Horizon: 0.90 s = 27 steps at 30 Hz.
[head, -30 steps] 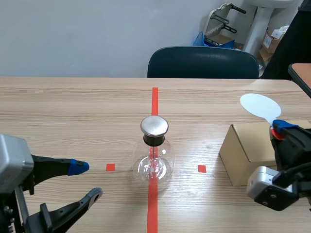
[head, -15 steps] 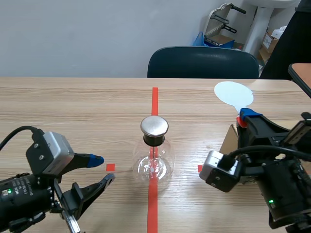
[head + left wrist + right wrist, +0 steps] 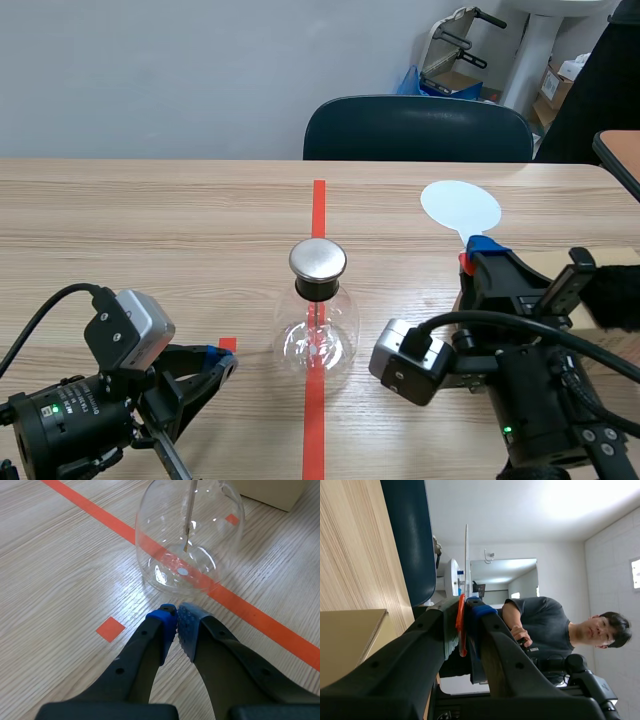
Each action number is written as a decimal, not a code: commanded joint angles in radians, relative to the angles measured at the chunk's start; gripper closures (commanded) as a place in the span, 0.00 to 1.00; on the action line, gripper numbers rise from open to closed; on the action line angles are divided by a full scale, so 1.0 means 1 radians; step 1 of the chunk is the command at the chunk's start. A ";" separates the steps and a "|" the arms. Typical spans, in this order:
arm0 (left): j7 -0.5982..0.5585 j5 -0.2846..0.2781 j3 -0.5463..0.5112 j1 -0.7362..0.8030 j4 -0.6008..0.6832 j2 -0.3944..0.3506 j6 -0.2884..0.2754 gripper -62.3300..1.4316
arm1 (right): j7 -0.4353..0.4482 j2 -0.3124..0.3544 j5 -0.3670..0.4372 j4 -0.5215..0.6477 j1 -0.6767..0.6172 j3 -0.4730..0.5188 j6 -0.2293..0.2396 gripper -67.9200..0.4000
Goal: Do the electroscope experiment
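Scene view: round clear glass flask (image 3: 318, 338) sat mid-table on the red tape line, with a black neck and a smooth domed metal cap (image 3: 318, 259). A thin rod hung inside. Table (image 3: 150, 220) was pale wood grain. The left gripper (image 3: 222, 362) lay low near the flask's left side, fingers pressed together on nothing. In the left wrist view the blue dotted pads (image 3: 164, 627) met just short of the flask (image 3: 190, 545) base, not touching it. The right gripper (image 3: 478, 252) stood up right of the flask and pinched a paddle (image 3: 460, 207), a flat white oval disc on an orange stem, held above the table and well apart from the cap. In the right wrist view the stem (image 3: 461, 625) was clamped between the fingers, disc edge-on. A tan cardboard box (image 3: 345, 640) lay behind that arm (mostly hidden in scene view). Open tabletop ran on the far side of the flask up to the dark chair (image 3: 418, 128).

Versus half a second before: left fingers had closed from spread, and the arm sat lower. The right arm and paddle had shifted left toward the flask.
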 commanded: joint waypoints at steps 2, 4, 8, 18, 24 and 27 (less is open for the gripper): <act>-0.017 -0.008 -0.003 -0.001 0.018 0.004 0.004 0.91 | -0.043 0.029 -0.009 0.003 0.035 -0.026 0.000 0.97; -0.008 0.001 -0.003 0.002 0.018 0.021 0.038 0.91 | -0.080 0.042 -0.009 0.003 0.053 -0.056 0.010 0.97; -0.013 0.014 0.024 -0.001 0.004 0.024 0.058 0.91 | -0.131 0.061 -0.009 -0.002 0.072 -0.105 0.020 0.97; -0.047 -0.057 0.186 -0.004 0.000 -0.029 0.220 0.91 | -0.162 0.080 -0.015 -0.019 0.084 -0.135 0.049 0.97; -0.039 -0.099 0.203 -0.027 0.000 -0.034 0.242 0.91 | -0.168 0.080 -0.015 -0.019 0.084 -0.134 0.049 0.97; -0.035 -0.121 0.203 -0.048 0.000 -0.038 0.242 0.91 | -0.169 0.080 -0.015 -0.019 0.084 -0.134 0.049 0.97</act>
